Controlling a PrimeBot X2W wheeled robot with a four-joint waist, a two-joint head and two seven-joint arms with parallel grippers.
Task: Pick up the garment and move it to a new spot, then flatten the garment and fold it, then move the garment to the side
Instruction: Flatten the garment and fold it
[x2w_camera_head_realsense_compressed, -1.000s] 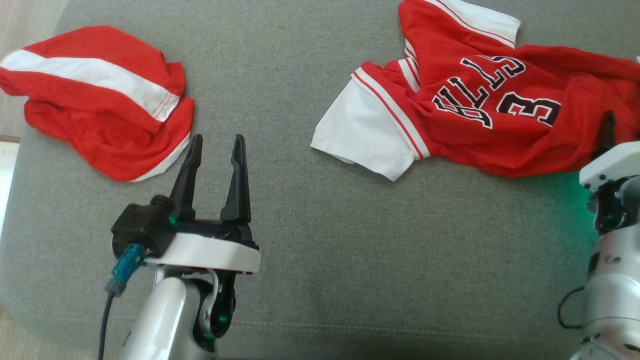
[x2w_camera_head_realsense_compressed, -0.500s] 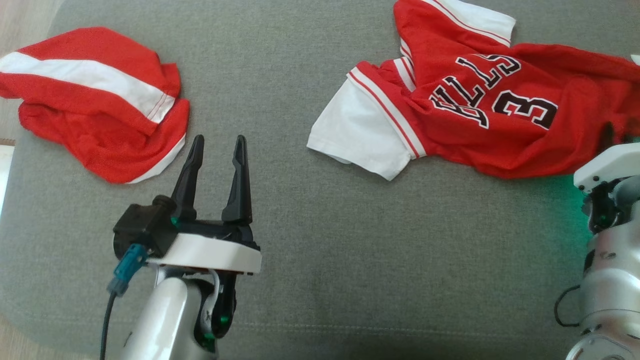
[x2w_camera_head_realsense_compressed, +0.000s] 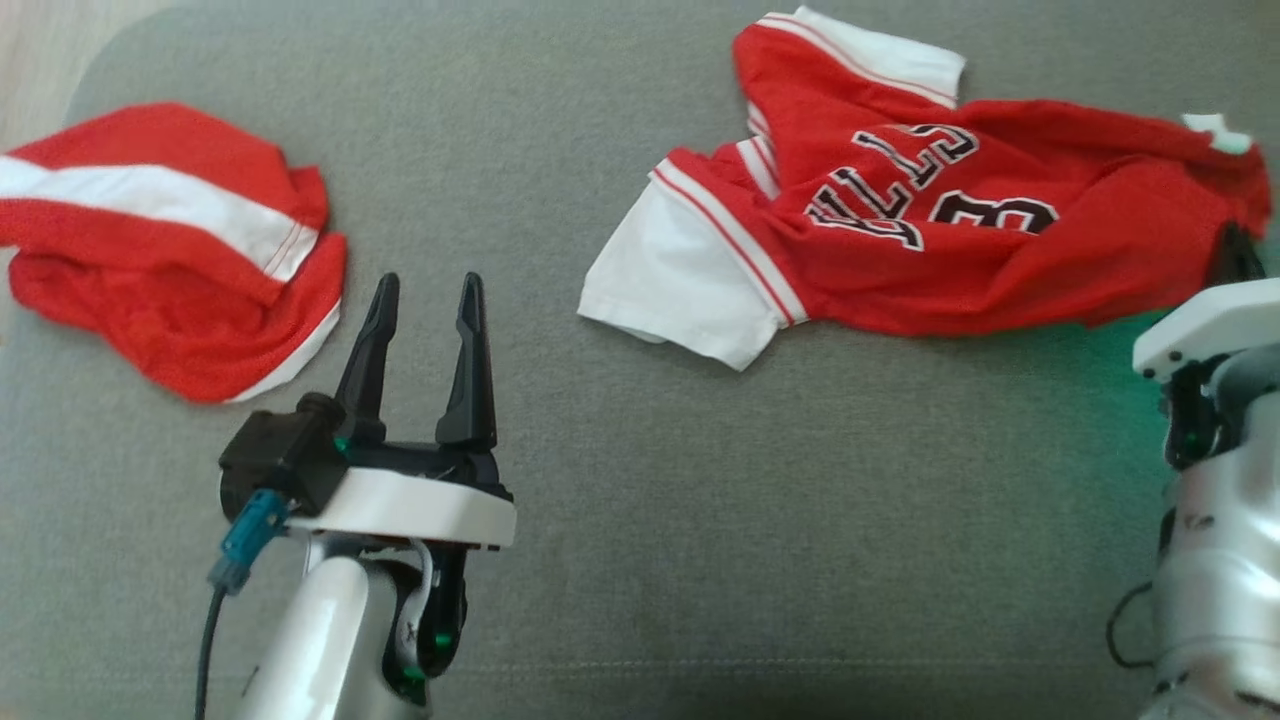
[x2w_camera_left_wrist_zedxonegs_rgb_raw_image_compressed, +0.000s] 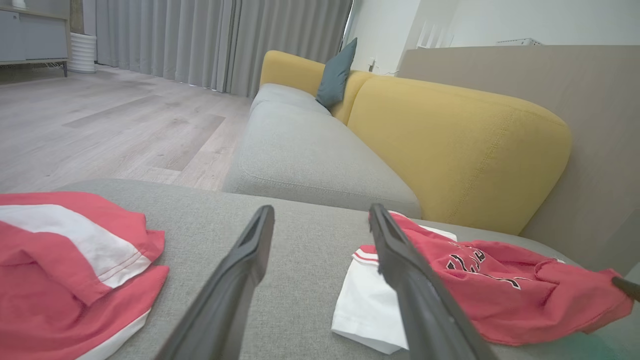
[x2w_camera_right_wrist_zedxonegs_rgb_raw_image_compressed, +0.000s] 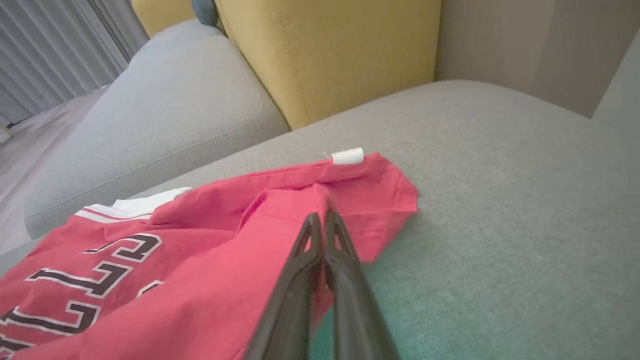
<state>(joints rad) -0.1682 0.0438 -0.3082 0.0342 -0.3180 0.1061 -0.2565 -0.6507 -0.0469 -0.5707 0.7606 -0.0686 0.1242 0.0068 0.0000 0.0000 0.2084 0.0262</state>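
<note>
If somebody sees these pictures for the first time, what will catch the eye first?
The bright red jersey with black letters and a white sleeve lies crumpled at the upper right of the grey cushion in the head view. The right gripper is shut on its red edge. At the left lies a second red garment with a white stripe, near the open left gripper.
</note>
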